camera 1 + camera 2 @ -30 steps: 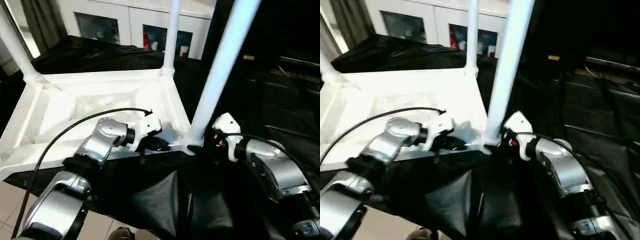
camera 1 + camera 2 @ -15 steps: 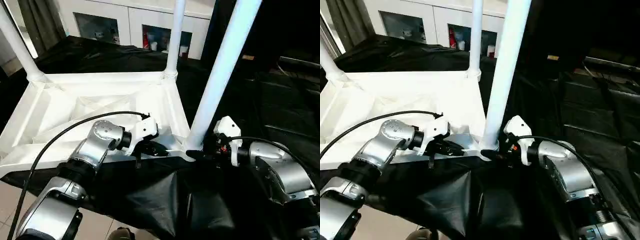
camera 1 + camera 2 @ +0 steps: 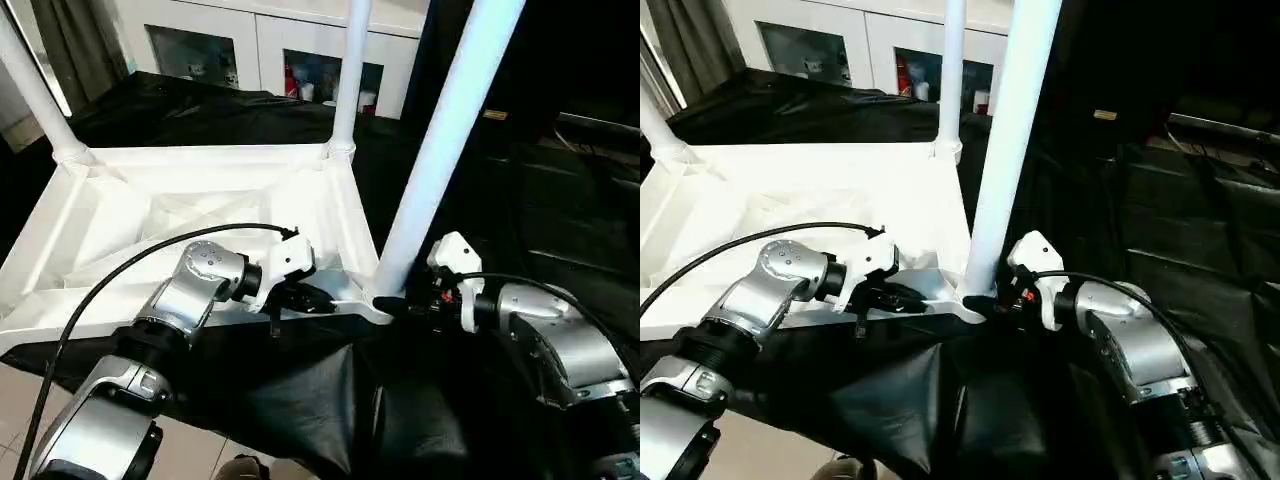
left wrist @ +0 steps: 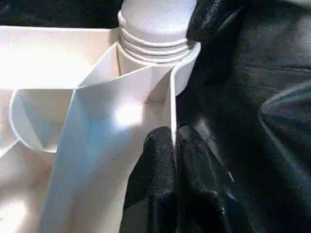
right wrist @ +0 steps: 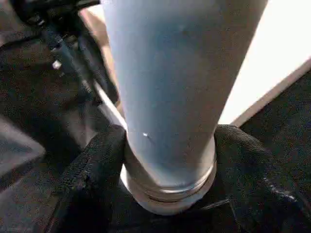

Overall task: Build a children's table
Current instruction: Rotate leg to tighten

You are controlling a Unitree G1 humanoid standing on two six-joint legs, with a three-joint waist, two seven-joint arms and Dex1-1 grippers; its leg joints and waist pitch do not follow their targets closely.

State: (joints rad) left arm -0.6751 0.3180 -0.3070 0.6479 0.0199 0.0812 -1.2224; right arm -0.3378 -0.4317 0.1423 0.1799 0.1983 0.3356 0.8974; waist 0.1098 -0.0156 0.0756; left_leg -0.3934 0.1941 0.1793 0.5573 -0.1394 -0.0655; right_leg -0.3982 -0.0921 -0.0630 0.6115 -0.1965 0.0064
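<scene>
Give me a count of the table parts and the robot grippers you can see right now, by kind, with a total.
Tabletop: 1
Legs standing in sockets: 3, near leg, far leg, left leg
Grippers: 2, left gripper pinching the tabletop's wall, right gripper around the near leg's base
Total: 6

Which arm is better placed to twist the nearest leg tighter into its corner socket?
Probably the right: its end effector straddles the nearest leg just above the socket. The left end effector is pinching the tabletop's edge wall, steadying it.

White glass-door cabinet (image 3: 270, 55), black drapes (image 3: 560, 230), tiled floor (image 3: 20, 400), grey curtain (image 3: 80, 45)
</scene>
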